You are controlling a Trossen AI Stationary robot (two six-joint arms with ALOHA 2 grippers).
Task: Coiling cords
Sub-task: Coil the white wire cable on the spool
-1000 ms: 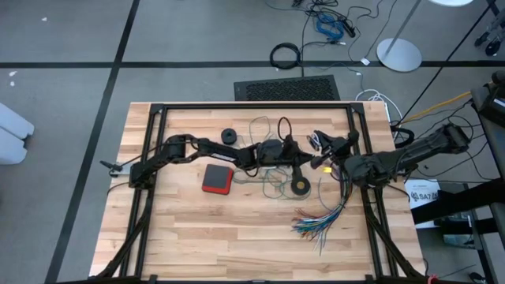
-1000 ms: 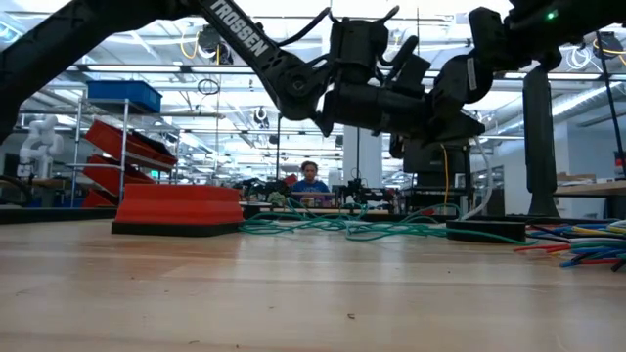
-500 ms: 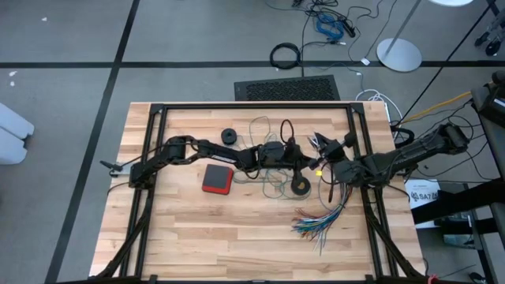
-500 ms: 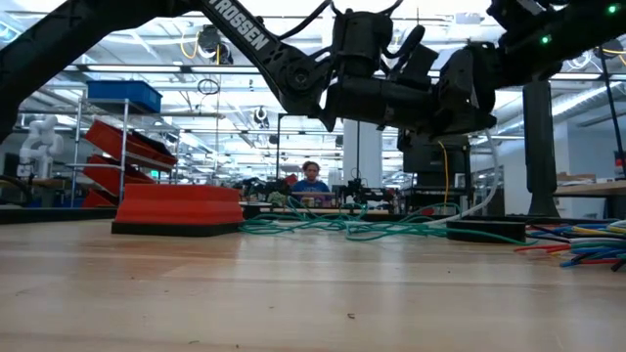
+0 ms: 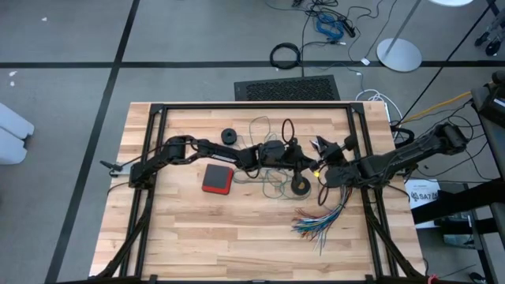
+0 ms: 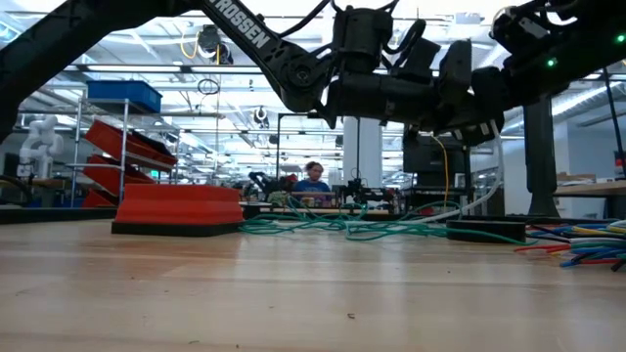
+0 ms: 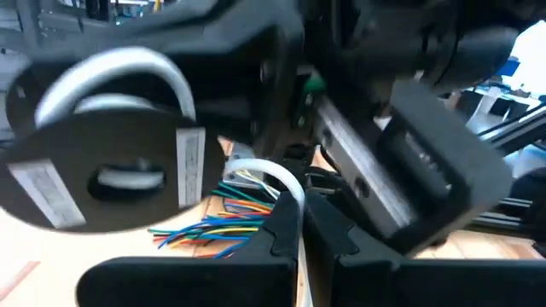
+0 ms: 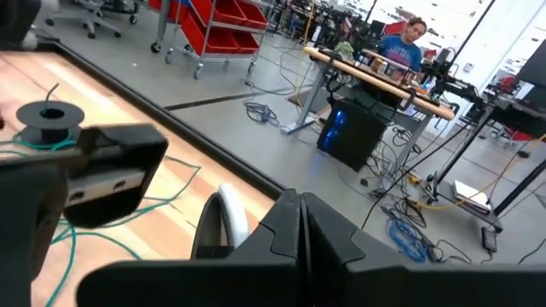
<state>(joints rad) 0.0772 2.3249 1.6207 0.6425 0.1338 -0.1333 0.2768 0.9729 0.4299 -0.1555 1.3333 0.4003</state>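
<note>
Left to right across the worktop (image 5: 181, 229): red flat box (image 5: 217, 179) lying left of centre, small black ring (image 5: 229, 136) beyond it toward the far edge. Teal-green cord (image 5: 272, 180) sprawled in loose loops at centre, on the wood. Left gripper (image 5: 306, 160) raised above centre, fingers closed, pinching the white cord (image 7: 277, 181); round black-and-white piece (image 5: 300, 187) resting just below. Right gripper (image 5: 323, 171) close beside it, fingers shut, white cord arching at its tips. Multicoloured wires (image 5: 319, 221) fanned out nearer, right.
</note>
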